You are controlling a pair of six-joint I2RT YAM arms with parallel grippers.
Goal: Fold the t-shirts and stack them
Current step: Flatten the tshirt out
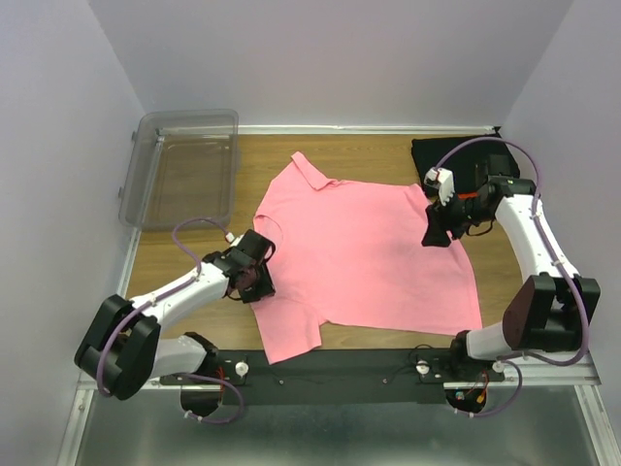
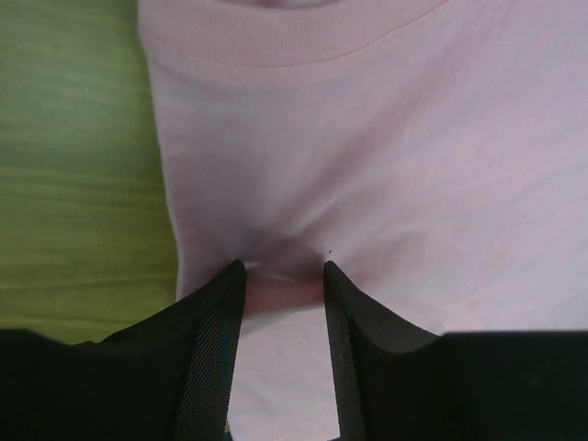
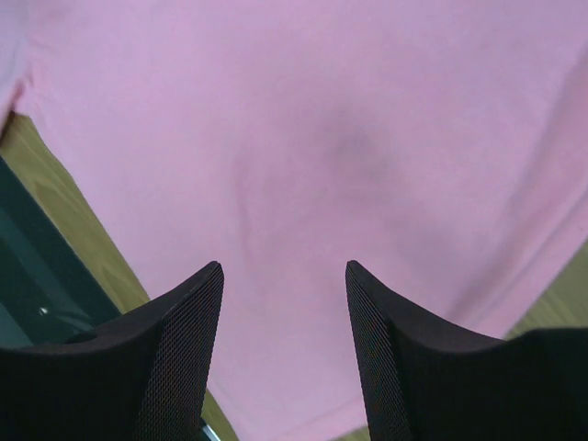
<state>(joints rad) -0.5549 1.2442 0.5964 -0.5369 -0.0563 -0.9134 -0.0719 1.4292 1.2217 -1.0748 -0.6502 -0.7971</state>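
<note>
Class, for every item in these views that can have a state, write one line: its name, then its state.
pink t-shirt: unfolded, spread out on the table.
black t-shirt: folded, at the table's far right corner.
clear plastic bin: open-topped, empty.
left gripper: fingers partly open over the pink t-shirt.
right gripper: fingers open over the pink t-shirt, holding nothing.
</note>
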